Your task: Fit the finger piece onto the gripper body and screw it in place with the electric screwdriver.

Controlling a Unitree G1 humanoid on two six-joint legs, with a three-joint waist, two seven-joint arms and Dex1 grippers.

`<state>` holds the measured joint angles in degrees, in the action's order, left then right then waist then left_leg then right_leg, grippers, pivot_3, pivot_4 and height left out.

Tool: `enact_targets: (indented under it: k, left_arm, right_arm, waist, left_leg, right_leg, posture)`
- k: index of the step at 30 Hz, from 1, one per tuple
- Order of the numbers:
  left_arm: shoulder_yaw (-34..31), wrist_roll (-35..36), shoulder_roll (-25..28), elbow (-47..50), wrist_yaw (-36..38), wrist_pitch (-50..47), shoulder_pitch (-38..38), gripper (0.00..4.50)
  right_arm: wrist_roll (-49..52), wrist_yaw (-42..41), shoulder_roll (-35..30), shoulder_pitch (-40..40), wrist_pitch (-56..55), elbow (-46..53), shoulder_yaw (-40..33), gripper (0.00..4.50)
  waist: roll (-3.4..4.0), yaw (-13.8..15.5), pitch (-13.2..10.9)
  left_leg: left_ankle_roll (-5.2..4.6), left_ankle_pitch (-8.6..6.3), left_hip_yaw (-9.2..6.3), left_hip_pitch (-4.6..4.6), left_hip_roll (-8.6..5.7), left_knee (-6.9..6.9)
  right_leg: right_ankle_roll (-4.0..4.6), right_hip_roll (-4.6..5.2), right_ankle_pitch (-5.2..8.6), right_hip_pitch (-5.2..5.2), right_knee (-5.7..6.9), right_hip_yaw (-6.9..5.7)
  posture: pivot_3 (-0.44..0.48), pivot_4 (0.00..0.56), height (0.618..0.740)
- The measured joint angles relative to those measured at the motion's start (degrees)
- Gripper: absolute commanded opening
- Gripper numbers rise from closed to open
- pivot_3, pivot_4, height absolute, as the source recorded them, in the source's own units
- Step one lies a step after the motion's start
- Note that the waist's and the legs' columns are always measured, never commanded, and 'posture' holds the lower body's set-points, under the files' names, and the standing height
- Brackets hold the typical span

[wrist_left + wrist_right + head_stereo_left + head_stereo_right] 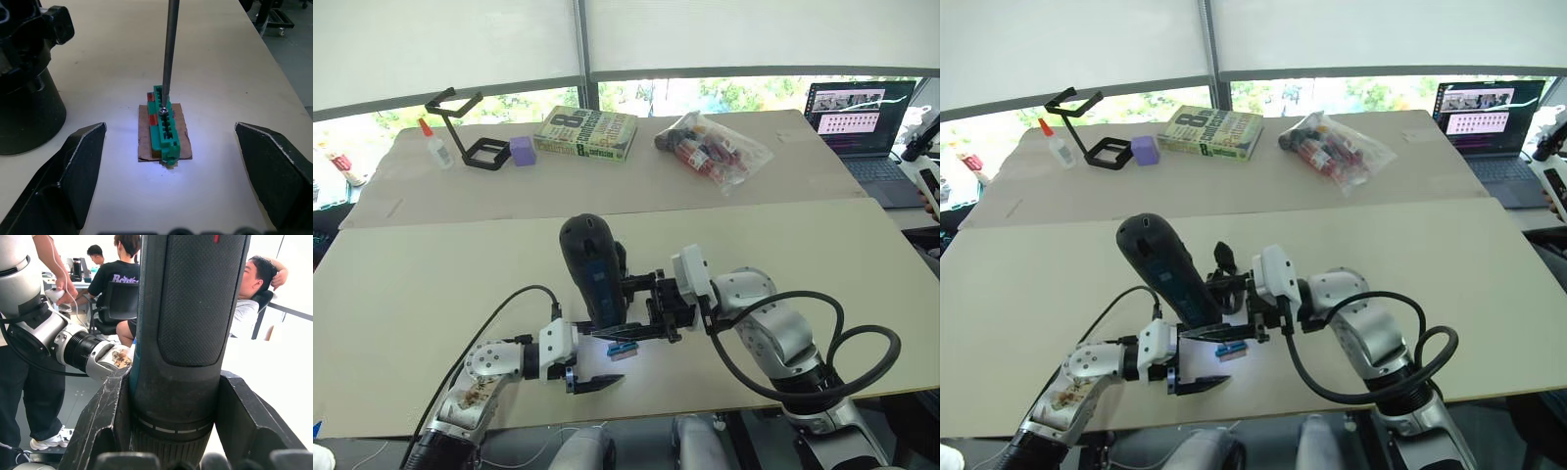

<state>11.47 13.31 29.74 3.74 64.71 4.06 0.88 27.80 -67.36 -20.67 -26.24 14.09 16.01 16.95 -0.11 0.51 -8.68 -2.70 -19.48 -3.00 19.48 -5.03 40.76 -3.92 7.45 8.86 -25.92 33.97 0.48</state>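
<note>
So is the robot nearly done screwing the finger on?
Not yet. Done: the electric screwdriver is picked up, shut in the right gripper. In hand: its bit touches a screw on the green block, between the fingers of the open left gripper. Left: the gripper body stands beside it, and no screw is being driven into it yet.

The electric screwdriver (190, 333) has a matt black body with a finely dimpled, rubbery-looking grip and a smooth, shiny metal bit (168, 54). The green block (164, 129) looks like glossy plastic on brown cardboard-like backing (144, 132). The table (431, 313) is matt and smooth.
</note>
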Motion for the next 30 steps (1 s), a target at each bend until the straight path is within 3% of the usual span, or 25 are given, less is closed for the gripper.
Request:
enact_targets:
  k: [30]
  left_arm:
    - [1.0,0.07,-0.22,0.6,-1.01,0.16,-0.53,4.46]
  right_arm:
    - [-0.66,0.01,-0.22,0.21,0.01,-0.95,0.35,1.98]
  waist:
    - [0.0,0.04,0.0]
  left_leg:
    - [0.0,0.0,0.0,-0.03,0.01,0.0]
  right_leg:
    - [0.0,0.0,0.0,0.03,0.0,0.0]
  posture:
    - [0.0,0.15,0.74]
